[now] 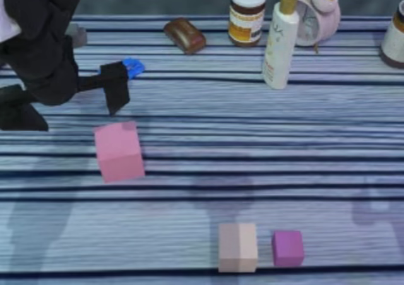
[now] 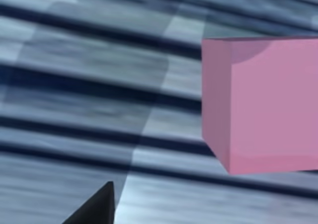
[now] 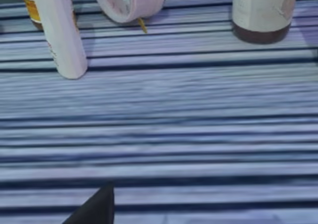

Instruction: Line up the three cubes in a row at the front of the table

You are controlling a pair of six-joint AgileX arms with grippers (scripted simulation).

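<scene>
Pink cube [image 1: 118, 151], rigid, matte and judged light, sits on the table [image 1: 303, 139] well behind and left of the peach cube [image 1: 238, 247]; left gripper [image 1: 117, 86] beyond it, jaw state indeterminable; grasp opposite flat faces.

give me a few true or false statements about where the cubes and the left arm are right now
1. The peach-beige cube and the magenta cube sit side by side at the front of the table. True.
2. The pink cube is already in that row. False: it lies apart, farther back on the left.
3. The left gripper holds the pink cube. False: it is behind the cube, nothing in it.
4. A white bottle stands at the back. True.
</scene>
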